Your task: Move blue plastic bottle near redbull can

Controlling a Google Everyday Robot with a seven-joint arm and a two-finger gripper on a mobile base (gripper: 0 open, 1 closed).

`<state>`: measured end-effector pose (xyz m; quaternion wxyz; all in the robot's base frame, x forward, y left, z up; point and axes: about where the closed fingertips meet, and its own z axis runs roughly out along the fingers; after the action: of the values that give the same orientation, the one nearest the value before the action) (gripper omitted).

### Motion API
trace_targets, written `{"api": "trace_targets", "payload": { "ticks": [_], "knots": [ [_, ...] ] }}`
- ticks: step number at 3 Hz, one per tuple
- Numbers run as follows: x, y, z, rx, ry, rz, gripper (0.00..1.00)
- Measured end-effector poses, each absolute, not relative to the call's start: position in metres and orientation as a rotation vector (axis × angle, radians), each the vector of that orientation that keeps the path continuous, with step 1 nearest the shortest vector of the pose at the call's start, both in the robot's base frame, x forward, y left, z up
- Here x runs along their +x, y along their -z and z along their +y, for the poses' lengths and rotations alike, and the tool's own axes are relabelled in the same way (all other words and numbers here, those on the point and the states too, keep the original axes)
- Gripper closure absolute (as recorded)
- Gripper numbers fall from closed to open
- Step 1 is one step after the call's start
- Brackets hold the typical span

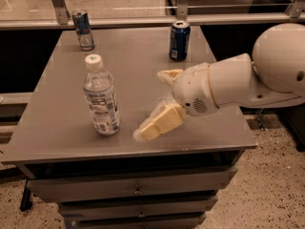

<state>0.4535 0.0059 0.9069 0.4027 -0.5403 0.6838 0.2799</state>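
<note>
The blue plastic bottle stands upright on the left front part of the grey table; it is clear, with a white cap and a blue-and-white label. The redbull can, slim and silver-blue, stands at the far left corner. My gripper hovers over the table just right of the bottle, with a small gap between them. It is open and empty, its cream fingers spread apart and pointing left toward the bottle.
A wider dark blue can stands at the table's far edge, right of centre. My white arm reaches in from the right. Drawers sit below the tabletop. A glass-and-metal railing runs behind the table.
</note>
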Motion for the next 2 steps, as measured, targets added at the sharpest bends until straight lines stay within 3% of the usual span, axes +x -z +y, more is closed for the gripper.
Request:
{"api": "trace_targets", "payload": {
  "ticks": [2],
  "knots": [
    [0.4517,-0.9170,0.0189,-1.353,-0.728,1.702,0.00]
  ]
}}
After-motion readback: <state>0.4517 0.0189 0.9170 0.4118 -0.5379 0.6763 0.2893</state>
